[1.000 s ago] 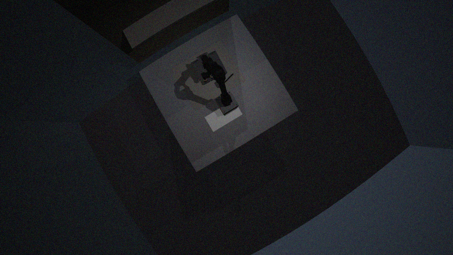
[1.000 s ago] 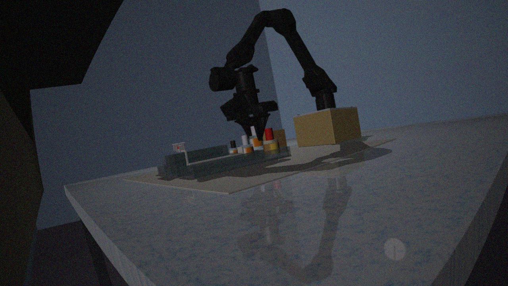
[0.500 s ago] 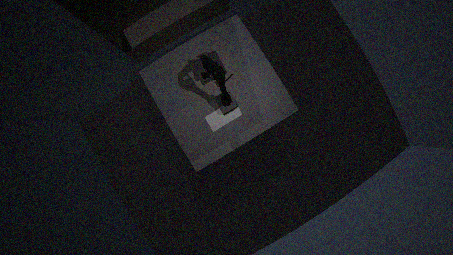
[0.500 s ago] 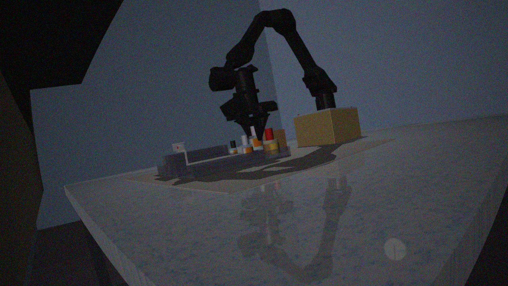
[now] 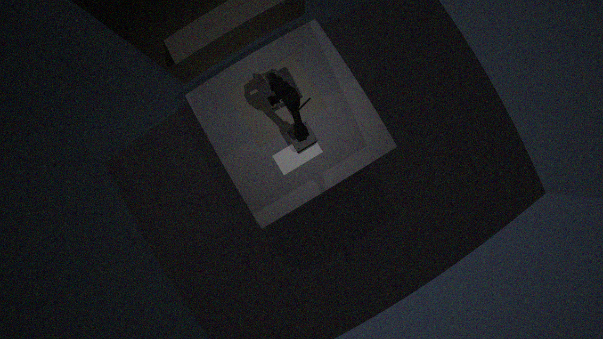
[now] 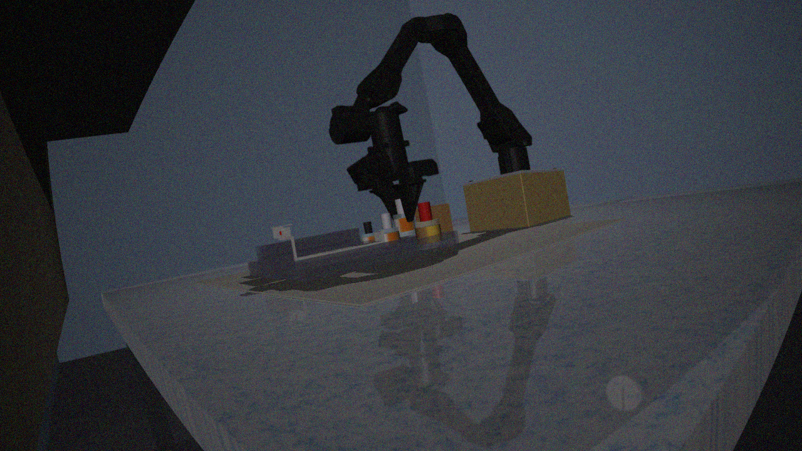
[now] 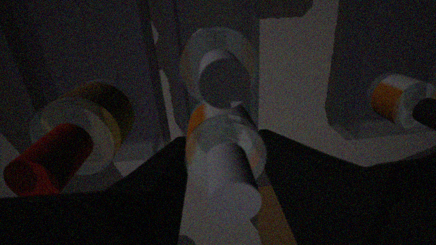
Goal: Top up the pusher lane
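Observation:
My gripper (image 6: 401, 217) (image 7: 223, 141) is shut on a clear jar (image 6: 406, 225) with a white cap and orange label, which looks upright. The matching white-capped jar (image 6: 390, 236) (image 7: 218, 39) stands in the middle lane, directly behind the held jar; in the wrist view the two overlap, so whether they touch cannot be told. In the exterior view the held jar sits slightly higher than the lane jar. The lane unit (image 6: 336, 259) has dark, see-through walls. The pusher plate, the front stop and the held jar's base cannot be made out. In the top view the arm hides the gripper.
A red-capped jar with a yellow label (image 6: 428, 230) (image 7: 109, 102) stands left of the held jar in the wrist view. A black-capped jar with an orange label (image 6: 368, 238) (image 7: 387, 99) stands to its right. A brown block (image 6: 444, 214) and the arm's base box (image 6: 496, 204) lie beyond the lanes.

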